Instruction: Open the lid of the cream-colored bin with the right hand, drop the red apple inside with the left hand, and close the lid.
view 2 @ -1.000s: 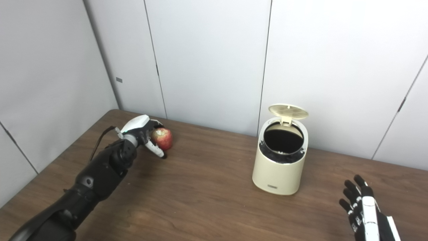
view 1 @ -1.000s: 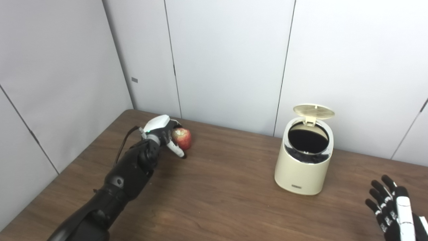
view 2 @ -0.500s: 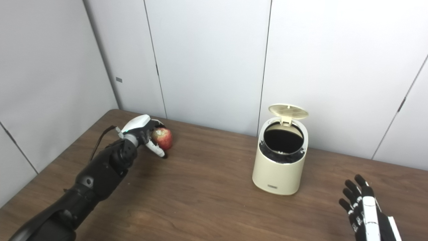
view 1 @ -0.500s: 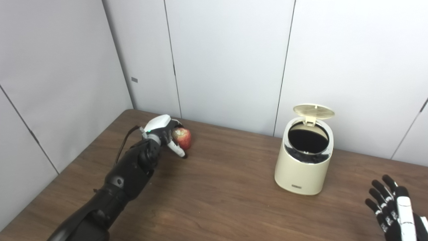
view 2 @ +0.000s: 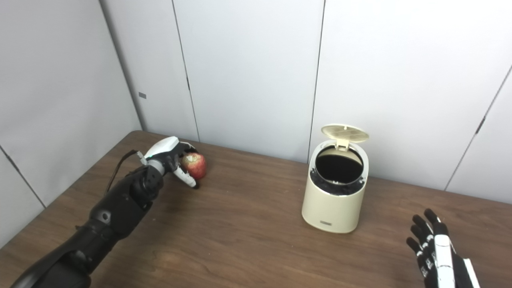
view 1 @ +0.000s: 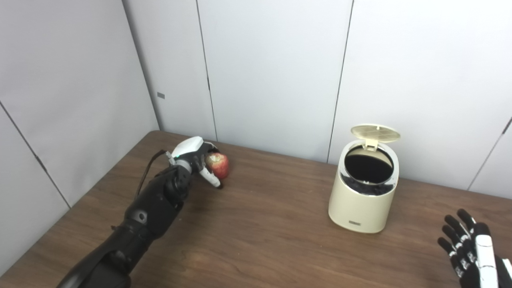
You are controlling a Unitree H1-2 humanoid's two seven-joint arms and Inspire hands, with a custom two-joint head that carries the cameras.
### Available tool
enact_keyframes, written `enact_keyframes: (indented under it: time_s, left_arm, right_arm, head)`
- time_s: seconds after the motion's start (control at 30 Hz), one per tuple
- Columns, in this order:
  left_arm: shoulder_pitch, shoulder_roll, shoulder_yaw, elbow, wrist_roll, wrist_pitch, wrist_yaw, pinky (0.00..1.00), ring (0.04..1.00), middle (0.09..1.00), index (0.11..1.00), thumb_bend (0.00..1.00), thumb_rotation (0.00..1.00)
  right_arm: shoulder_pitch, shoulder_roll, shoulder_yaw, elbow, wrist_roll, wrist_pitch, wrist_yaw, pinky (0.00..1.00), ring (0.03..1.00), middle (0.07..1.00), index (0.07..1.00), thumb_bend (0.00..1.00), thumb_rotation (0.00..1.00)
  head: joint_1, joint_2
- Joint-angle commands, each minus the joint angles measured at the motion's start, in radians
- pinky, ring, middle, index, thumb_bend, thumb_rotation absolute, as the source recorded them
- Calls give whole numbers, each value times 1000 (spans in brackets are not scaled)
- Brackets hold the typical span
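The red apple (view 1: 218, 165) rests on the brown table (view 1: 264, 224) at the far left, near the wall. My left hand (view 1: 193, 157) wraps it from the left, thumb across its front; the fingers behind it are hidden. The cream-colored bin (view 1: 363, 192) stands right of centre with its round lid (view 1: 375, 133) tipped up and back, leaving the dark opening (view 1: 369, 167) exposed. My right hand (view 1: 468, 250) hovers at the bottom right corner, fingers spread and holding nothing, well apart from the bin.
Grey wall panels (view 1: 272, 72) close the table's far edge and left side. The bare wood between the apple and the bin holds nothing.
My left hand has shifted very slightly at the apple. The apple, the bin, its lid and my right hand stay as they were.
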Motion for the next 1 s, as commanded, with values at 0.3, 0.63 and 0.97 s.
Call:
enact_keyframes:
  time_s: [0.3,0.63,0.97]
  left_arm:
    - [-55,16,14,-9,4,-17,31,661,785,849,787,854,1]
    - [-62,14,14,-4,6,-14,29,659,782,844,784,853,0]
    - [-64,9,20,3,-1,-19,32,646,768,838,783,851,0]
  right_arm:
    - [-27,-2,-3,-12,8,-45,11,900,933,917,945,422,913]
    - [-29,-8,-2,-2,11,-43,15,916,937,920,951,437,909]
    - [-28,-8,1,-2,3,-36,11,896,929,913,947,442,910]
  head:
    - [0,4]
    - [0,6]
    - [-1,7]
